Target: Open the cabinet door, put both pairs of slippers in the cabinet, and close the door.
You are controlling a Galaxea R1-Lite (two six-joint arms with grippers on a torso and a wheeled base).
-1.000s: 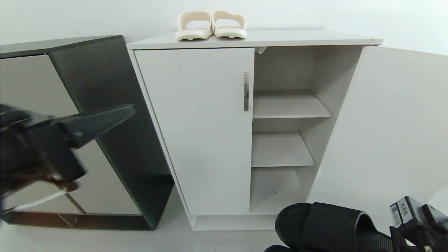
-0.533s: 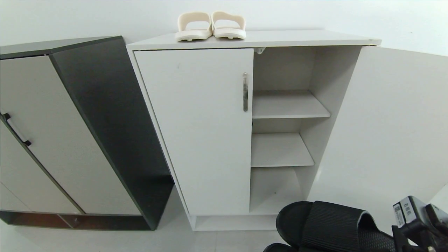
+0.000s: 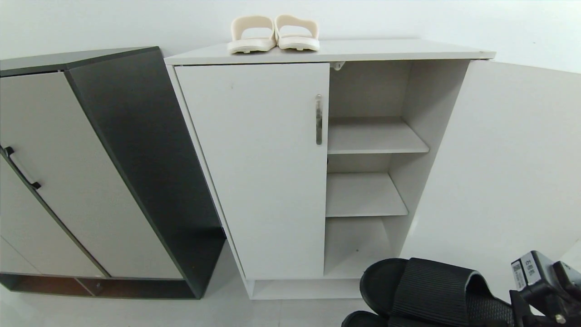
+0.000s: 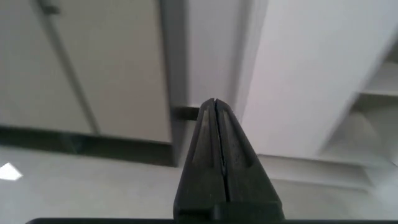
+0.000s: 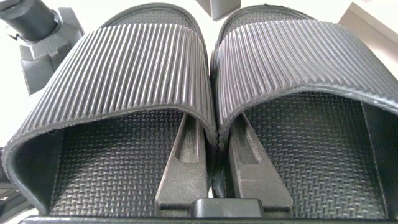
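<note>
Fingers of the left gripper [image 4: 215, 107] are pressed together on nothing, pointing toward the dark cabinet [image 3: 136, 150] at nine o'clock. Cream slippers [image 3: 274, 32] sit on top of the white cabinet [image 3: 254, 172] at twelve; its right door [image 3: 513, 172] appears swung open, baring the shelves [image 3: 372, 136]. At five o'clock the right gripper [image 5: 214, 127] pinches the black slippers [image 5: 211, 74] by their touching inner walls. Stowing this pair is the step in hand; next it needs carrying forward, level, onto a shelf.
</note>
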